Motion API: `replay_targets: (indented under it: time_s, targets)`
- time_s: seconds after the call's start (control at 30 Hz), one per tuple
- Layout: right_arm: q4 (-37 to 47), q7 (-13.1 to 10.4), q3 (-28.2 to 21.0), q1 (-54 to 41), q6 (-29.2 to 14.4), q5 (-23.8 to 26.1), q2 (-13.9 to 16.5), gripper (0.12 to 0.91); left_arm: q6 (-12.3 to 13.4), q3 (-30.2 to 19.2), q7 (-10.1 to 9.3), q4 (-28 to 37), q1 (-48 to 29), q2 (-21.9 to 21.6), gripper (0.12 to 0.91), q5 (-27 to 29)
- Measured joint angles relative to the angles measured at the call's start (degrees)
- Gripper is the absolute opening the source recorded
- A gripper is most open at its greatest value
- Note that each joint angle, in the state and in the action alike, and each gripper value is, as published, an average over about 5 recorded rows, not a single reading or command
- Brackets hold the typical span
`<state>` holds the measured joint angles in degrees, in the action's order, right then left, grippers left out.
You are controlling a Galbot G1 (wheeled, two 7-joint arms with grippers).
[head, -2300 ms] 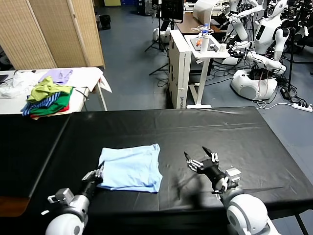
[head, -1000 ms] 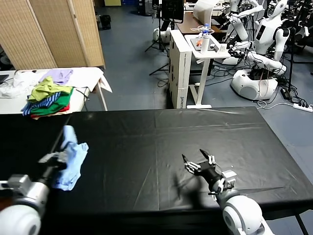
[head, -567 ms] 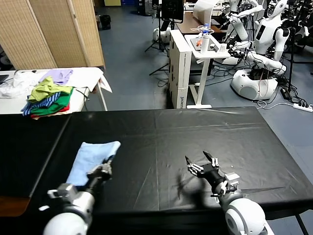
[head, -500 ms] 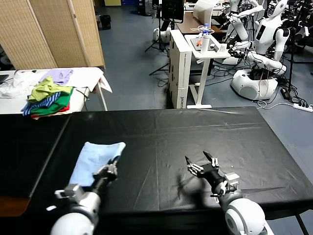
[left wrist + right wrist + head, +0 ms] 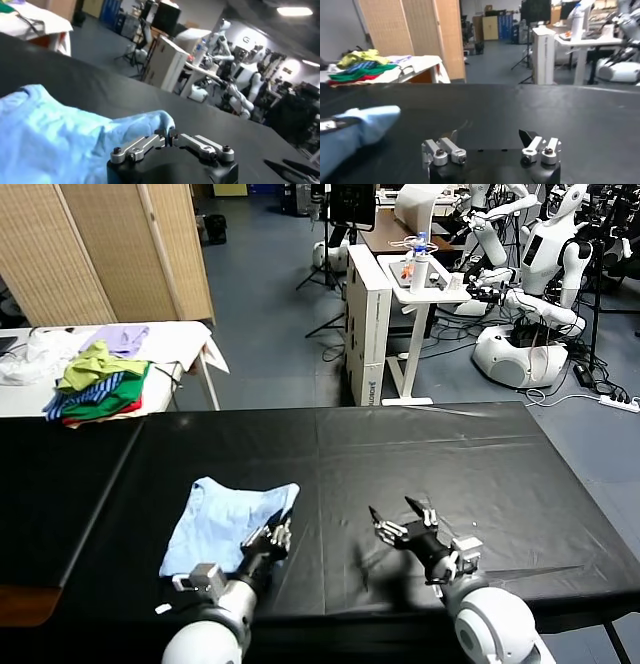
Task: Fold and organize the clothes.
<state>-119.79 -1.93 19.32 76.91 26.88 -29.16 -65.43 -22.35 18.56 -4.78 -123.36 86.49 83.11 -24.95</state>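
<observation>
Left gripper (image 5: 273, 536) looks pinched on the T-shirt (image 5: 225, 524) edge, I think. Drag it flat and slow. Right gripper (image 5: 405, 527) hovers, jaws spread.

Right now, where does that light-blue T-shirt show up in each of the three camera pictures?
Head view: the light-blue T-shirt lies on the black table, left of centre, the left gripper at its near right corner.
Left wrist view: it fills the lower left, just beyond the nearly shut fingers.
Right wrist view: a blue bundle at the left edge.
Shared landmark: the pile of coloured garments.
</observation>
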Motion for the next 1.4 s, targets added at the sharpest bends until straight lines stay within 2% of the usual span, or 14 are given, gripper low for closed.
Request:
replay_targets:
  time_s: [0.13,0.23,0.33,0.67,0.77,0.9,1.1,1.2,1.4]
  targets:
    - [0.33,-1.65,-3.05,-1.57,2.51,-5.13,0.31,0.907,0.49,0.25,2.62,-0.98,1.01,-0.34,0.679,0.24]
    - [0.95,-2.66,-5.85,-3.12,3.94,-8.65,0.09,0.907,1.60,1.08,3.33,-1.71,1.55,-0.87,0.835,0.51]
    - [1.82,-3.17,-8.73,-4.71,4.45,-10.34,-0.43,0.907,2.88,2.54,2.75,-2.36,1.89,-1.58,0.897,0.77]
    - [6.88,-3.16,-16.03,-9.40,4.31,-11.29,-4.05,0.888,4.82,8.40,1.65,-3.53,4.01,-2.65,0.907,2.28]
    - [8.49,-3.24,-17.24,-10.54,4.24,-11.27,-5.11,0.796,5.05,9.41,1.14,-3.76,4.46,-2.07,0.907,2.94]
    - [9.58,-3.37,-17.95,-11.06,4.10,-11.21,-5.82,0.557,5.10,10.57,0.14,-4.76,5.16,-1.56,0.907,2.39]
    - [10.38,-3.54,-17.65,-10.68,3.69,-10.87,-5.93,0.220,5.47,12.83,-0.32,-6.61,6.30,-1.43,0.907,1.79]
    - [10.12,-4.08,-16.87,-10.18,4.13,-10.51,-5.64,0.144,5.72,14.02,-0.42,-7.39,7.02,-1.42,0.907,1.70]
    - [7.05,-5.23,-12.59,-8.13,7.74,-11.71,-2.33,0.142,6.39,16.29,-0.65,-7.80,8.73,-2.19,0.907,1.44]
